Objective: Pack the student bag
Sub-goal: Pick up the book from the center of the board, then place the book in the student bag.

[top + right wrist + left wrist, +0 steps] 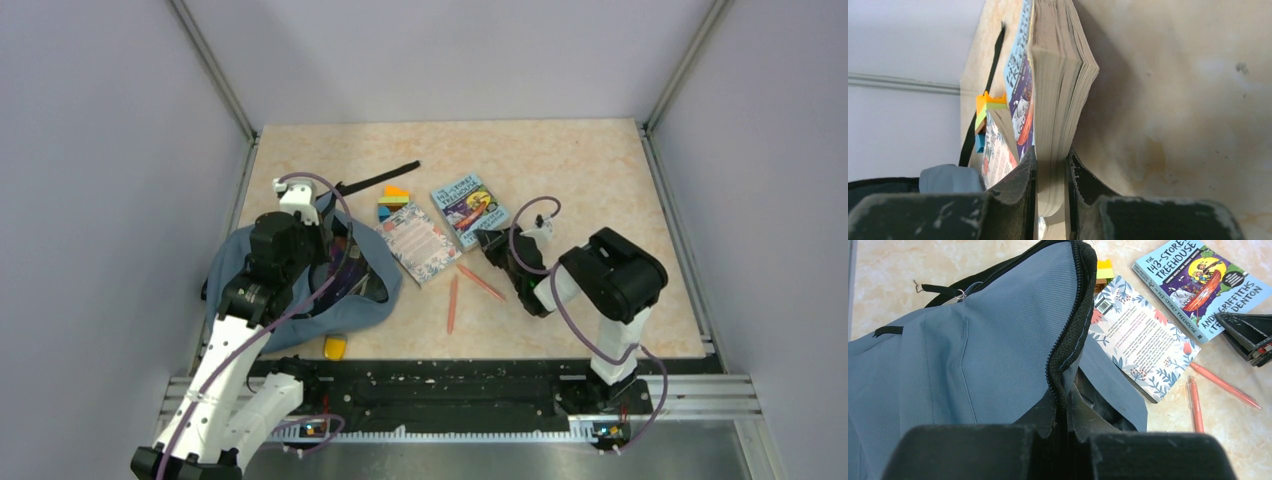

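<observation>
Your left gripper point(1062, 439) pinches the bag point(973, 355) by its rim | your right gripper point(1050, 196) clamps the book point(1060, 75).

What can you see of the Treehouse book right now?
The Treehouse book is a thick paperback: light-blue cover with a yellow-and-purple cartoon picture, cream page block. It is closed, resting cover-up on the table, angled, beside the floral notebook. The right gripper is shut on its near end, one finger on each face.

A beige marbled desk point(580, 170) is enclosed on three sides by plain pale grey walls point(440, 50) joined at aluminium corner posts point(216, 75), and is evenly lit.
</observation>
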{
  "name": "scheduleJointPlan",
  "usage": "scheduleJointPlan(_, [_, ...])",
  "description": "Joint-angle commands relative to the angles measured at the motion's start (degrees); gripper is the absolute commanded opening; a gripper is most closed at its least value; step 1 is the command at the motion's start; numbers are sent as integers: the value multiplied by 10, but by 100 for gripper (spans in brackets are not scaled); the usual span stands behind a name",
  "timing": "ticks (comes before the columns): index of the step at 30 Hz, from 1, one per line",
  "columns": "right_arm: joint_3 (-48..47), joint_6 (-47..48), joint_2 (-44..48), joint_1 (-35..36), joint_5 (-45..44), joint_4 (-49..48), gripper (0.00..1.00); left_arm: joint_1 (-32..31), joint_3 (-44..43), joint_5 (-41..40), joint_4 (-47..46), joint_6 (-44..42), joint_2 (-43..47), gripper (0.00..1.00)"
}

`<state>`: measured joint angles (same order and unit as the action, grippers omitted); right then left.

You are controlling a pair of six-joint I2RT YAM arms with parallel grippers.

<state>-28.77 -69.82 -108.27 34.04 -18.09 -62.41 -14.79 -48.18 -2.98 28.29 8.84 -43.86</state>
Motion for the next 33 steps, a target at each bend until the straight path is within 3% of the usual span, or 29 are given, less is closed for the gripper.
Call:
scheduleJointPlan(1, [9, 99, 71, -5, -11, -62, 0, 2, -5, 24, -44, 4, 7, 0])
scheduleJointPlan(11, [17, 254, 165, -5, 39, -31, 0, 2, -5, 24, -42, 6, 36, 0])
scheduleJointPlan(21, [10, 396, 357, -4, 83, 181, 0, 2, -6, 51, -42, 10, 50, 0])
scheduleJointPlan(27, [-12, 418, 476, -4, 168, 327, 0, 2, -6, 61, -43, 13, 50, 0])
scheduleJointPlan(33, [-15, 383, 540, -4, 291, 352, 0, 2, -5, 59, -43, 13, 48, 0])
